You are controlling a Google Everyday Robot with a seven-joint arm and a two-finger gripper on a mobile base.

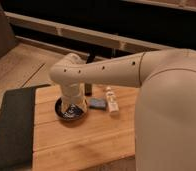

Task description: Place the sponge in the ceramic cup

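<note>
The sponge [97,103], a small flat blue-grey pad, lies free on the wooden table [91,140] just right of the wide dark bowl [71,112]. My arm [106,70] reaches in from the right and bends down at the wrist. The gripper [73,104] hangs open directly over the dark bowl, a short way left of the sponge and not touching it. The ceramic cup is hidden; the arm and gripper cover the spot above the bowl.
A white tube [111,100] lies right of the sponge. A small black block [88,89] stands behind it, partly under the arm. A dark grey mat [13,125] covers the table's left side. The robot's bulky body [171,120] fills the right.
</note>
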